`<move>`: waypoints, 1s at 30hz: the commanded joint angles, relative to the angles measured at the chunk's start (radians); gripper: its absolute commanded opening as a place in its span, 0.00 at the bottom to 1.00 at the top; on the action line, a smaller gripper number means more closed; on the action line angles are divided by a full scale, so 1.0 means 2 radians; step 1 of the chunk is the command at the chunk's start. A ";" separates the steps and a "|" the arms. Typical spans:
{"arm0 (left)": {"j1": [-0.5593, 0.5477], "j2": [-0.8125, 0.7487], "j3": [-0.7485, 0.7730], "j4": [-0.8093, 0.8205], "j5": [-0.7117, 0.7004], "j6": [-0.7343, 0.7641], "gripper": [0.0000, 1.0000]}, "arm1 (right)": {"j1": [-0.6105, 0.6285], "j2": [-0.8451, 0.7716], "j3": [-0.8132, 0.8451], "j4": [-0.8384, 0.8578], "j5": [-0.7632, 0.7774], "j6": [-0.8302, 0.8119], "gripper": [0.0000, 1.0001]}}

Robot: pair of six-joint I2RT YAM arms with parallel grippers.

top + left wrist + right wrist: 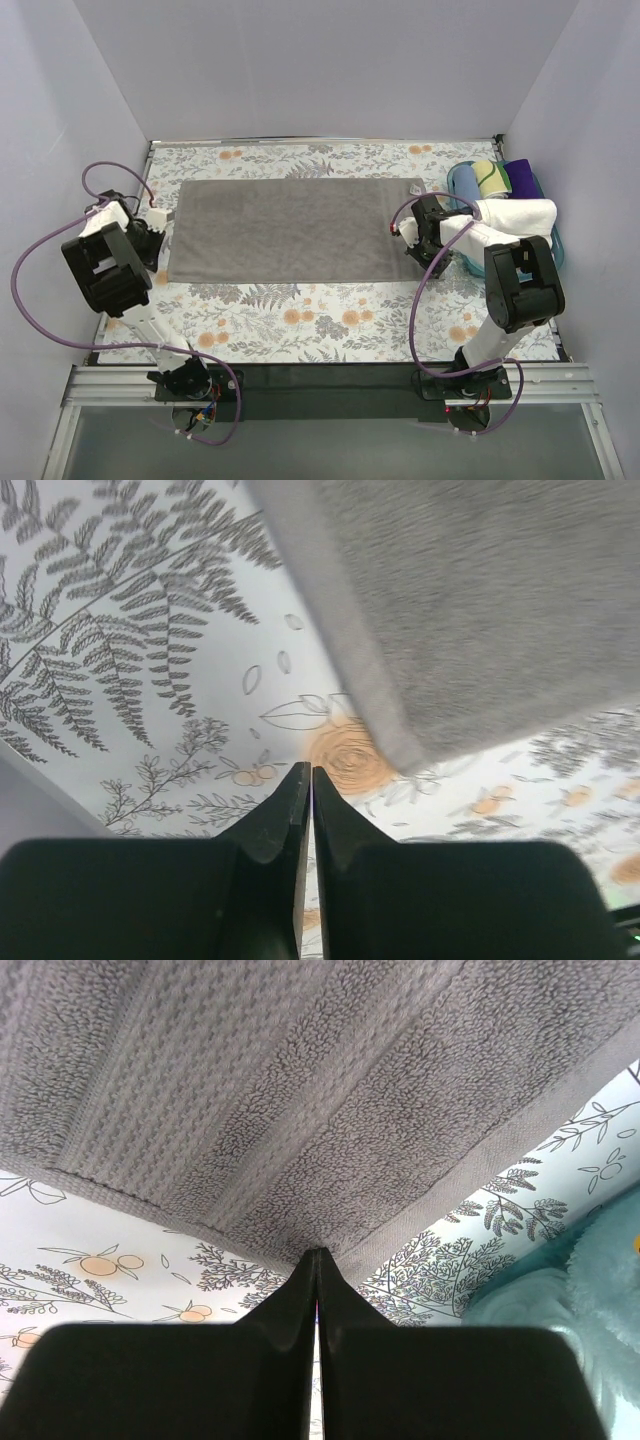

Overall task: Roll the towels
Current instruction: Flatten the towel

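With the grey towel [285, 230] flat on the floral covering [300, 320], the left gripper [310, 770] pressed together just off its corner and the right gripper [317, 1253] likewise together at its hem (apparently touching, not gripping), a push may merely shove the cloth askew.

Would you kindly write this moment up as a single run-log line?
towel: flat, unrolled | left gripper: shut, beside towel corner | right gripper: shut, at towel edge

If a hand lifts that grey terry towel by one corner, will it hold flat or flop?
Likely flop: the flat grey terry towel lies limp and thin, moulded to the floral table covering. Its looped pile should grip, not slip. Pushed, it would probably bunch rather than slide.
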State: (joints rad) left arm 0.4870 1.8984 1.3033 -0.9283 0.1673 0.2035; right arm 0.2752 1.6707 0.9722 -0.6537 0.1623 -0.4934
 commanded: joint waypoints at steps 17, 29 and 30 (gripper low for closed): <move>-0.049 -0.040 -0.044 0.005 0.098 -0.022 0.06 | 0.000 0.026 0.011 -0.034 -0.011 0.007 0.01; 0.026 -0.054 -0.099 0.048 -0.021 0.018 0.00 | 0.025 0.024 -0.001 -0.082 -0.078 0.001 0.01; 0.029 -0.055 -0.099 0.047 -0.022 0.022 0.00 | 0.036 0.019 -0.006 -0.085 -0.092 0.001 0.01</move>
State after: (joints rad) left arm 0.4965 1.7985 1.1336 -0.8848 0.2714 0.1802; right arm 0.3035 1.7027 1.0119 -0.7391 0.1013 -0.5007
